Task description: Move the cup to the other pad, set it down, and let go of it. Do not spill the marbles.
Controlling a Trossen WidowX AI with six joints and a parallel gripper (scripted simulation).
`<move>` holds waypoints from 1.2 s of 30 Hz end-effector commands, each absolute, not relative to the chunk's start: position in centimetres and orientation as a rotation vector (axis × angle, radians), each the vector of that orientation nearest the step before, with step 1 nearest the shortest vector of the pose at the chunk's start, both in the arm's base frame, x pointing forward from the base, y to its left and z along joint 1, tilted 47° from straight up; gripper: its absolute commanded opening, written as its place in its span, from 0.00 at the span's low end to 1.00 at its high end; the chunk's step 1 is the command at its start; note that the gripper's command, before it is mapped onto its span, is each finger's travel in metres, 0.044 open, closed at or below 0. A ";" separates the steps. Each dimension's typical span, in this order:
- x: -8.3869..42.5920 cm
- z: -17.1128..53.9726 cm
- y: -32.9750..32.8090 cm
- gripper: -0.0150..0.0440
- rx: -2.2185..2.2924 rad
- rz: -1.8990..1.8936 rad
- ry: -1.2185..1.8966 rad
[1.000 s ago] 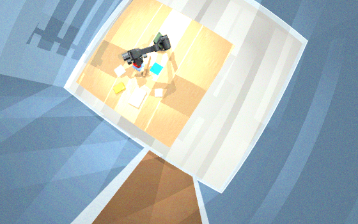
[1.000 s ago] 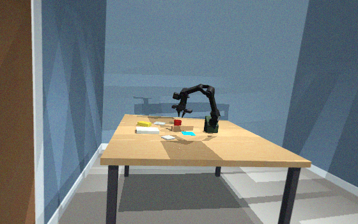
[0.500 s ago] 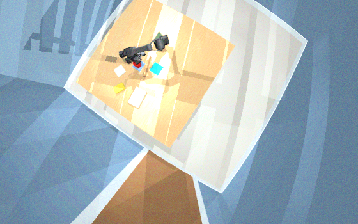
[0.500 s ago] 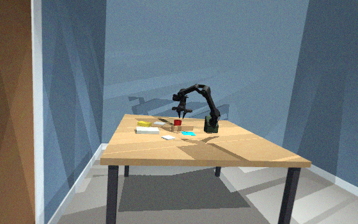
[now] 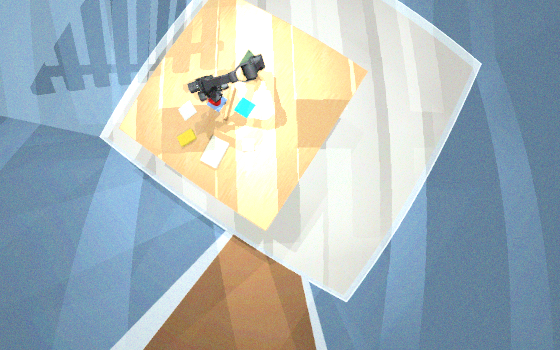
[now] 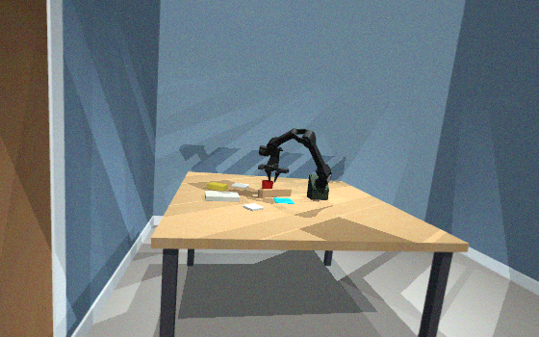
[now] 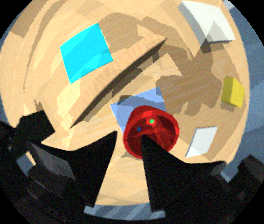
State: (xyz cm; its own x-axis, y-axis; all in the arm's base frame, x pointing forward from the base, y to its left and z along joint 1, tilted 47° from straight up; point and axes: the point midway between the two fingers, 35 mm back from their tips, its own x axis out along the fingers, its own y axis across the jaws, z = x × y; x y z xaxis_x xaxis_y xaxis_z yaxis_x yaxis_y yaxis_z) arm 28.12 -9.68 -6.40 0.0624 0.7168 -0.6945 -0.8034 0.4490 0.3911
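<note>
Red cup [image 7: 151, 131] stands upright on a pale blue pad [image 7: 131, 111] on the bench [image 6: 355, 226], marbles visible inside. Hand [image 7: 126, 151] hangs just above it, fingers part-open, straddling the rim, gripping nothing. Cyan pad [image 7: 86, 52] lies apart, beyond a wooden bar [image 6: 274, 193].
</note>
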 end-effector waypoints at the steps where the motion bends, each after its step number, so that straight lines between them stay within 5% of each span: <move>1: 28.1 -6.8 -9.1 0.50 -0.099 1.152 0.976; 24: 28.1 -8.9 -6.7 0.50 -0.097 1.154 0.974; 27: 28.2 -8.8 -6.9 0.37 -0.105 1.156 0.973; 36: 28.2 -8.8 -6.9 0.27 -0.105 1.156 0.973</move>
